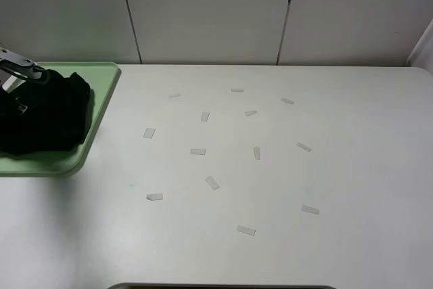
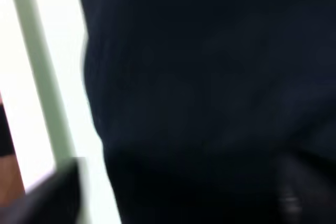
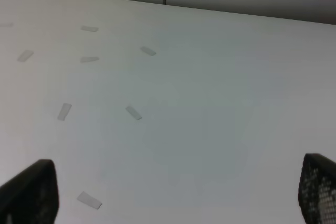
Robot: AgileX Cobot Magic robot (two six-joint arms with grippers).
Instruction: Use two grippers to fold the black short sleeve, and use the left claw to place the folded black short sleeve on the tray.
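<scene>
your folded black shirt (image 1: 51, 116) sits as a dark bundle on the green tray (image 1: 101, 99), far left of the overhead frame. your left claw (image 1: 17, 89) is right at the bundle – can't tell if it's released or gripping, wrist view is blurry cloth. your right claw (image 3: 173, 192) – spread wide over bare white table (image 1: 284, 181), holding nothing.

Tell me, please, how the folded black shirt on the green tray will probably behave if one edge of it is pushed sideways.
The black short sleeve looks like soft, wrinkled cloth, so it would probably bunch up or unfold rather than slide as one piece. It lies in loose folds, so the top layer may shift first. The low rim of the tray would probably not stop it.
</scene>
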